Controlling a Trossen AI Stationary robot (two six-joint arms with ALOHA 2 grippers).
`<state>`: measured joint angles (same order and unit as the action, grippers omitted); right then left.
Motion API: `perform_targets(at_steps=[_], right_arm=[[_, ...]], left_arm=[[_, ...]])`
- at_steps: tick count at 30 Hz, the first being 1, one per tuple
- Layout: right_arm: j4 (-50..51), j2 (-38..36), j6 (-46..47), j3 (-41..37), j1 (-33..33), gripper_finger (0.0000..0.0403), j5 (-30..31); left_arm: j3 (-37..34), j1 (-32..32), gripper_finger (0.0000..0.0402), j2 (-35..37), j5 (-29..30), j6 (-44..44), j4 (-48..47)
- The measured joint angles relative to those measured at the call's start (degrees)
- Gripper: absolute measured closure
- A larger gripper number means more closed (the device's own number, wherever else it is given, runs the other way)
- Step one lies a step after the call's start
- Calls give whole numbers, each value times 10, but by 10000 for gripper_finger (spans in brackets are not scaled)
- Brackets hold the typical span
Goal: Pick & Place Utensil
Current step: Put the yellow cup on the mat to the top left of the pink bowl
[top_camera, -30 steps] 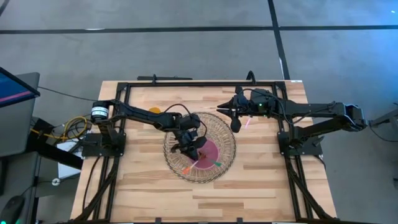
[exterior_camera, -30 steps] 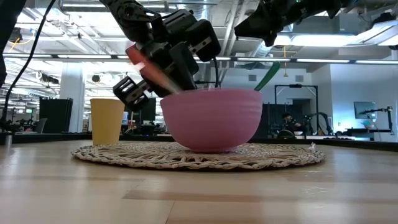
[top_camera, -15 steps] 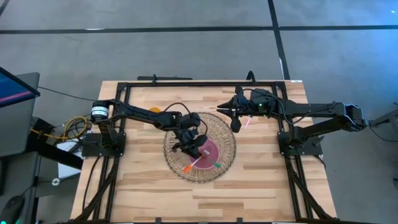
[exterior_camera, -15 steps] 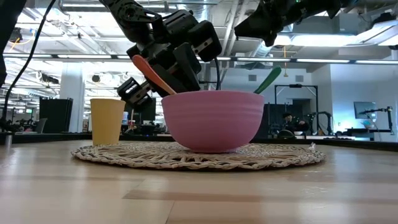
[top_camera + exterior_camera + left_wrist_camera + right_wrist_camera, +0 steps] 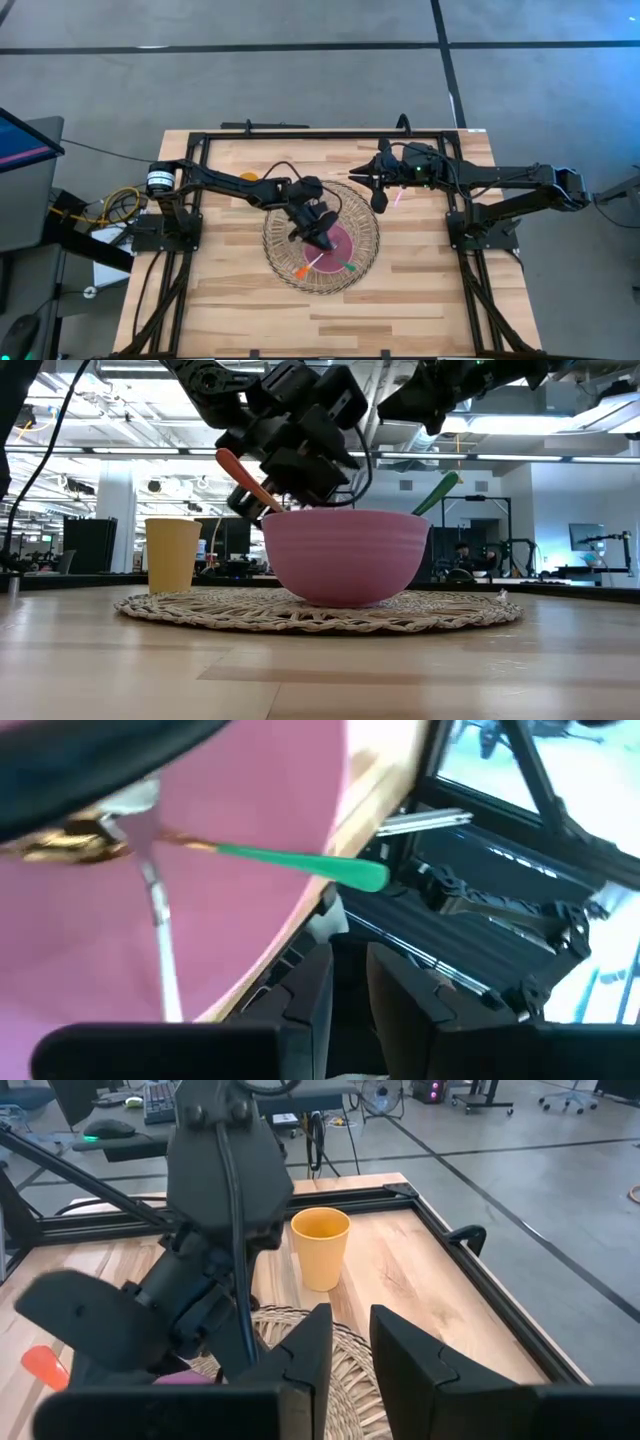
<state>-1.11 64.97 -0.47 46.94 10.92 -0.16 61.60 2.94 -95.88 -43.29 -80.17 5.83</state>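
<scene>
Hanging just above the pink bowl (image 5: 338, 245) with the left jaws, tilted down toward its rim on the side away from the right arm. Parted by a narrow gap between the two dark fingers (image 5: 300, 1010), with nothing gripped. Directly under and ahead of those jaws, inside the bowl (image 5: 230, 920): the orange-handled fork (image 5: 243, 479), leaning on the rim nearest them with its handle sticking up and out, and the green utensil (image 5: 438, 492), propped against the far rim and slanting out on the side away from them. Close beside the orange handle but not touching it, as far as the low view shows. From the left wrist, only the green handle (image 5: 300, 864) seen crossing the pink inside, plus a thin silvery rod (image 5: 160, 945) of a kind impossible to tell. Beneath the bowl, a round woven mat (image 5: 290, 245) lying on the wooden surface (image 5: 420, 290). Behind the left jaws, off the mat toward the left arm's base, a yellow cup (image 5: 172, 555) standing upright. Right jaws waiting well apart from the bowl, raised just past the mat's edge, fingers (image 5: 300, 1360) likewise slightly parted and empty, pointing across the mat toward the cup (image 5: 320, 1247).
</scene>
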Motion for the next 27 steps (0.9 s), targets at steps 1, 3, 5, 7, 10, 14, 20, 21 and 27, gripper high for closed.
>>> perform_targets(at_steps=[1,3,5,7,10,14,20,21,27], right_arm=[[1,0,0,0,0,337,0],[4,0,0,0,0,337,0],[8,0,0,0,0,337,0],[8,0,0,0,0,337,0],[8,0,0,0,0,337,0],[8,0,5,0,0,337,0],[8,0,20,0,0,337,0],[9,0,20,0,0,337,0],[27,0,20,0,0,337,0]], left_arm=[[0,0,334,1,0,6,4],[0,0,334,7,2,21,5],[0,0,334,15,8,36,6],[0,0,334,28,17,56,7],[0,2,334,56,36,94,6],[0,4,334,109,72,161,7],[0,4,334,195,147,259,-15],[0,5,334,207,164,275,-35],[0,5,334,264,268,344,-196]])
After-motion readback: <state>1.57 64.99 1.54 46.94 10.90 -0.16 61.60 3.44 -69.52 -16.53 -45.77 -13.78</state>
